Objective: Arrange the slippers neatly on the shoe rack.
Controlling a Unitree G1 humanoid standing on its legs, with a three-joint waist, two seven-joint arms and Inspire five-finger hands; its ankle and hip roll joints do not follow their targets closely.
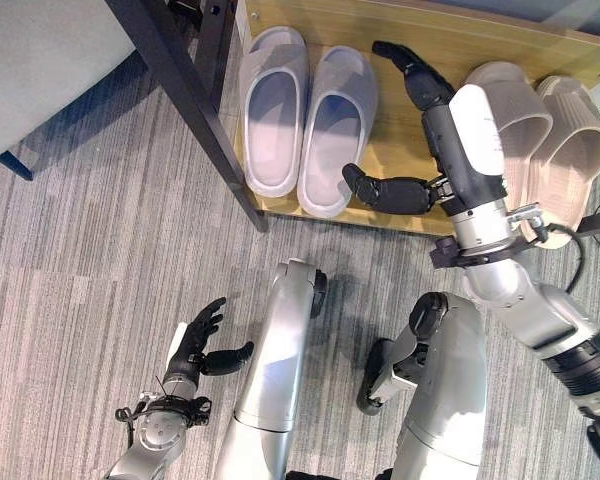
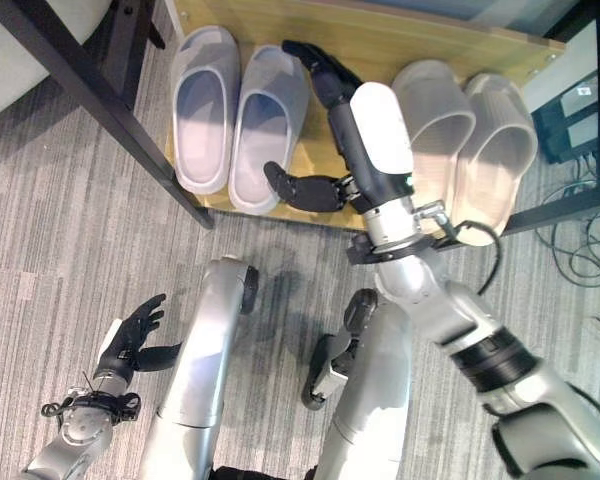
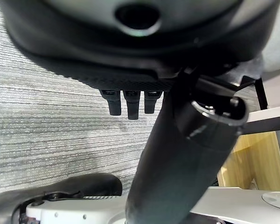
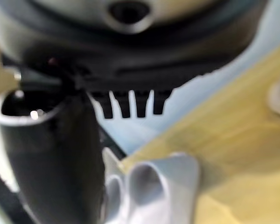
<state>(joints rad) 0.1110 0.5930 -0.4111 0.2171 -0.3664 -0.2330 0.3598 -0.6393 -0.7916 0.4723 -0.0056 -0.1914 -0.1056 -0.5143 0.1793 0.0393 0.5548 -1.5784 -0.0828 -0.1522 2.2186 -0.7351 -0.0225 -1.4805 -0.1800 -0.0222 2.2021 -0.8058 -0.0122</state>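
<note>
Two pairs of slippers sit on the wooden shoe rack [image 1: 410, 160] in front of us: a pale lilac pair [image 1: 305, 115] on the left, toes pointing away and sides touching, and a beige pair [image 1: 535, 135] on the right, also side by side, with their heels reaching the near edge of the board. Our right hand [image 1: 420, 90] reaches out over the bare strip of rack between the two pairs, fingers straight and stretched toward the far side, thumb [image 1: 380, 190] splayed out to the left so that it lies just beside the heel of the nearer lilac slipper; it holds nothing, and whether the thumb touches that heel we cannot tell. We judge the hand is placed there either to nudge that slipper square against its mate or because it has no more gripping to do. Our left hand [image 1: 202, 345] hangs low over the grey striped carpet [image 1: 80, 260], well apart from the rack, fingers relaxed and spread, empty and idle. A dark table leg [image 1: 185, 95] slants across the rack's left end, so any move on that side calls for care. With both pairs lined up on the board, we take the task to be nearly or fully done.
</note>
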